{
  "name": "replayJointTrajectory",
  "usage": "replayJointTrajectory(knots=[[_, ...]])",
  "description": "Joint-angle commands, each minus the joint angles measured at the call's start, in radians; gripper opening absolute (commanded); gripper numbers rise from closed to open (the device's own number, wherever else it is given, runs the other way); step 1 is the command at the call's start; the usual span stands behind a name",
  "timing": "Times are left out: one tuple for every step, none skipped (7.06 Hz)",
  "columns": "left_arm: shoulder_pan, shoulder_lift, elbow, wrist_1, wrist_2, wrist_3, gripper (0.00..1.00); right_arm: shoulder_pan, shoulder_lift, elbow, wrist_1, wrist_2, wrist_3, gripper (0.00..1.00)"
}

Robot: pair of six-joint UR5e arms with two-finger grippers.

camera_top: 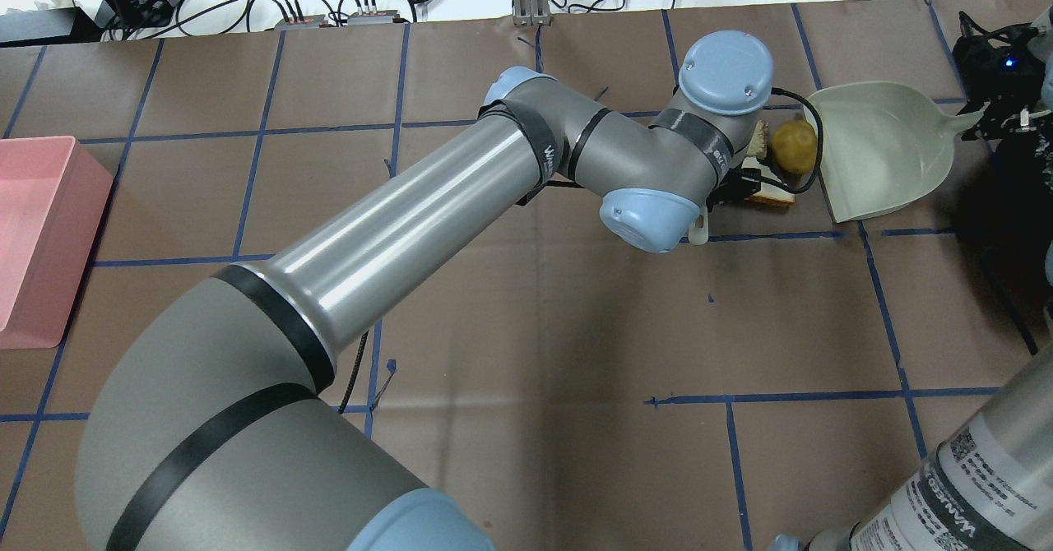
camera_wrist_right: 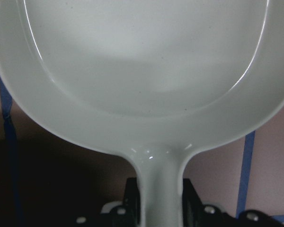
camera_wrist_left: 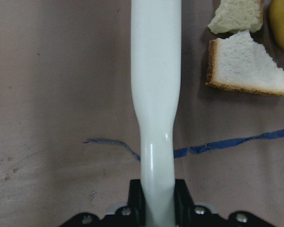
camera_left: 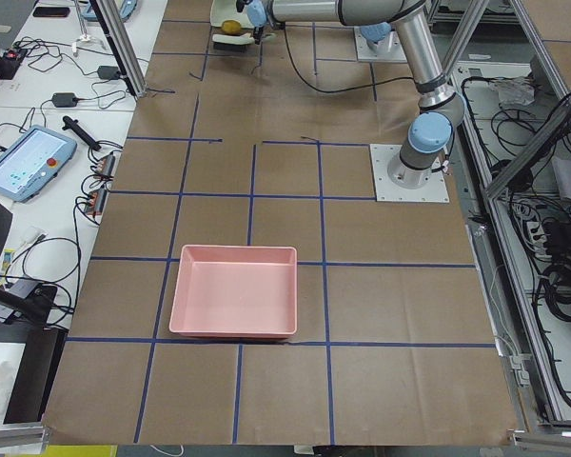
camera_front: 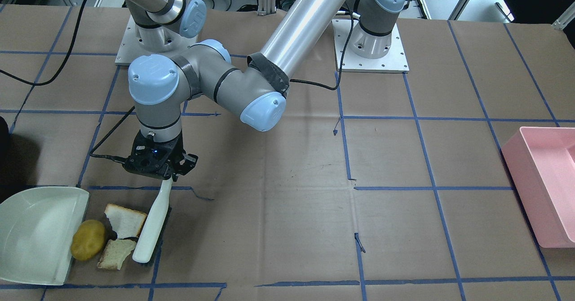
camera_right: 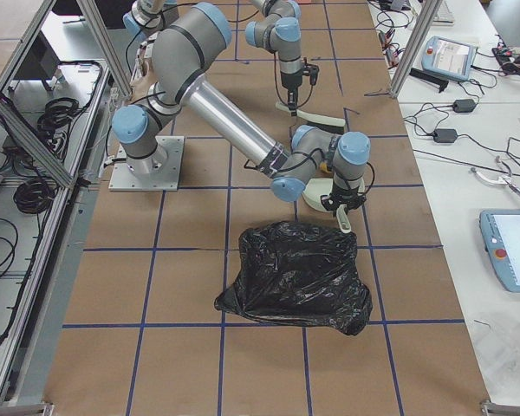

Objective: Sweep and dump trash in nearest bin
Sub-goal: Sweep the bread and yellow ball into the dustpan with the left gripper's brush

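The yellow-brown potato lump (camera_front: 88, 240) and two torn bread pieces (camera_front: 126, 220) (camera_front: 116, 254) lie at the mouth of a pale green dustpan (camera_front: 36, 233). My left gripper (camera_front: 166, 177) is shut on the handle of a white brush (camera_front: 150, 229), whose head rests on the table just beside the bread, on the side away from the pan. The left wrist view shows the handle (camera_wrist_left: 156, 94) between the jaws, with bread (camera_wrist_left: 246, 68) and the lump (camera_wrist_left: 281, 23) to its right. My right gripper (camera_wrist_right: 158, 203) is shut on the dustpan handle (camera_wrist_right: 158, 175); the pan is empty.
A black trash bag (camera_right: 299, 277) sits right behind the dustpan on the right arm's side. A pink bin (camera_front: 546, 188) stands at the far opposite end of the table. The left arm (camera_top: 428, 222) reaches across the table's middle.
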Motion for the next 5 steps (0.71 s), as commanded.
replayJointTrajectory(knots=[[-0.013,-0.034,0.039,-0.055,0.017,-0.032,0.00,0.000,-0.001,0.001,0.000,-0.001,0.001,0.00],[-0.017,-0.041,0.042,-0.054,0.059,-0.036,0.00,0.002,-0.001,0.001,0.000,-0.003,0.005,0.00],[-0.019,-0.047,0.052,-0.055,0.060,-0.043,0.00,0.003,-0.004,0.001,0.000,-0.006,0.013,0.00],[-0.028,-0.065,0.078,-0.054,0.058,-0.084,0.00,0.005,-0.004,0.001,0.000,-0.006,0.013,0.00],[-0.045,-0.096,0.120,-0.054,0.054,-0.104,0.00,0.005,-0.004,0.001,0.000,-0.007,0.013,0.00]])
